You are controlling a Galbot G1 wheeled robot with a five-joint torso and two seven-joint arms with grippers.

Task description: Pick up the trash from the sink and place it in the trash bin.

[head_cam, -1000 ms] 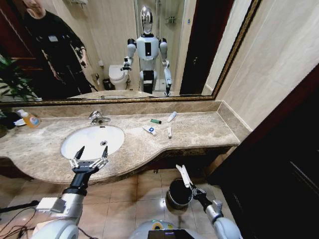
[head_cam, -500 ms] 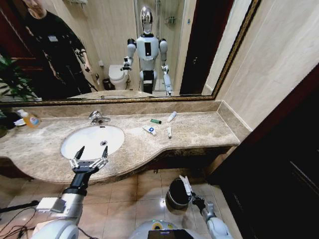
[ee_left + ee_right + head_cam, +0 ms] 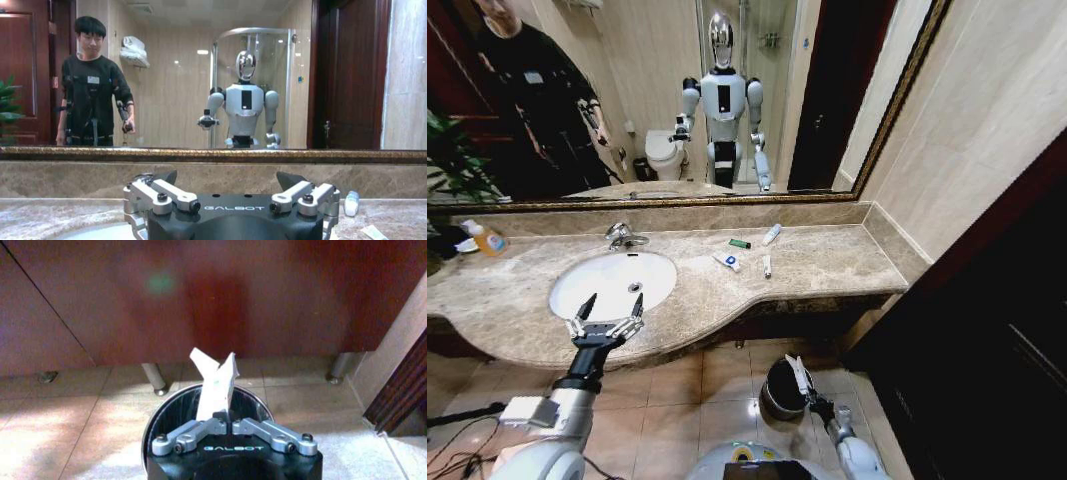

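Above the counter, a wide mirror [image 3: 677, 100] in a gilt frame [image 3: 897, 95], reflecting a toilet [image 3: 664, 155], a glass shower enclosure [image 3: 257, 85] and a person in black. At the far left end, 1 clear bottle of orange liquid [image 3: 487, 239], beside green plant leaves [image 3: 452, 160]. Below, beige floor tiles [image 3: 717, 385], 3 metal legs [image 3: 155, 380] under dark red-brown cabinet panelling [image 3: 200, 295].

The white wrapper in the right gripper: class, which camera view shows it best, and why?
The right wrist view: the white wrapper stands close up, pinched in the shut right gripper directly above the trash bin. The head view shows the wrapper as a small strip over the bin. The left wrist view faces the mirror.
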